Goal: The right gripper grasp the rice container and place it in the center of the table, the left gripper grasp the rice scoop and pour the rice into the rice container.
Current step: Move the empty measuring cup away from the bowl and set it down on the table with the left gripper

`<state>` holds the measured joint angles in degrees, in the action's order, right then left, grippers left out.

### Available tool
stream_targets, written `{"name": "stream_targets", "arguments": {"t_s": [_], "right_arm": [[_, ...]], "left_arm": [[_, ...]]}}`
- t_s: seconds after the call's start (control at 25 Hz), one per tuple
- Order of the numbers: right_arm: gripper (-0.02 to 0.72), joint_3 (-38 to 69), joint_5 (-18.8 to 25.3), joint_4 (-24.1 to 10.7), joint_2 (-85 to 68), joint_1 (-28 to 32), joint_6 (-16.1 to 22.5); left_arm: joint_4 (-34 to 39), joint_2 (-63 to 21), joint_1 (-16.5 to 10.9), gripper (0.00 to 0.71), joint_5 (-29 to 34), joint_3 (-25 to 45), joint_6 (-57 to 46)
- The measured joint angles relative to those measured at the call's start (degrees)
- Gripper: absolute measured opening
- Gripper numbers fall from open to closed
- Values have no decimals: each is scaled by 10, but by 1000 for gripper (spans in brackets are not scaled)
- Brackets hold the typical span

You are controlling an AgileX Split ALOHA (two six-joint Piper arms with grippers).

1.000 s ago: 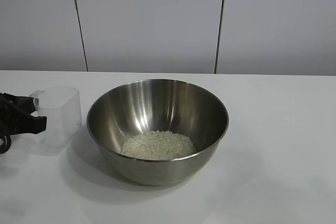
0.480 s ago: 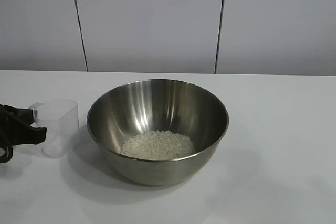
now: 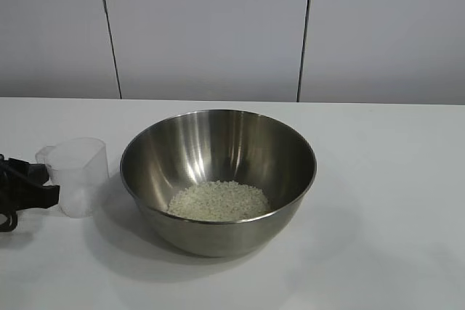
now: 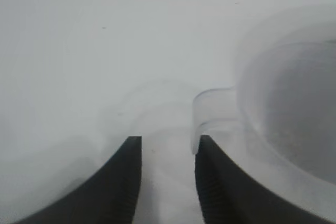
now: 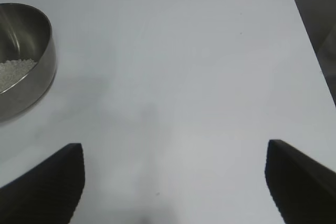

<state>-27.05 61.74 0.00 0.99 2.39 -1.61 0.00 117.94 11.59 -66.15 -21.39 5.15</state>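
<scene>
White table [image 3: 392,179]: your bowl [image 3: 218,179] holds rice [image 3: 218,201]; scoop [image 3: 76,176] stands upright beside it. Left gripper [image 4: 167,148] parted at scoop's handle, not clamping; right gripper [image 5: 173,169] wide open, apart.

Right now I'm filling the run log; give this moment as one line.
rice in rice container | rice scoop empty, upright on table | left gripper open beside scoop | right gripper open, parked

Shiny silver rice container [image 3: 218,157]; white rice [image 3: 218,201]; clear rice scoop [image 3: 78,176]; white table [image 3: 385,201]; black left pincer [image 4: 167,182].
</scene>
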Motion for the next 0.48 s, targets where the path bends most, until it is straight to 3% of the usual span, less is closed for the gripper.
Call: {"name": "stream_targets", "arguments": {"t_s": [0.08, 0.28, 0.48], "right_arm": [[639, 0, 0, 0, 0, 0, 0], [639, 0, 0, 0, 0, 0, 0], [639, 0, 0, 0, 0, 0, 0]], "left_arm": [[3, 0, 0, 391, 0, 8, 0], [8, -3, 0, 418, 0, 37, 0], [11, -88, 0, 430, 2, 73, -14]]}}
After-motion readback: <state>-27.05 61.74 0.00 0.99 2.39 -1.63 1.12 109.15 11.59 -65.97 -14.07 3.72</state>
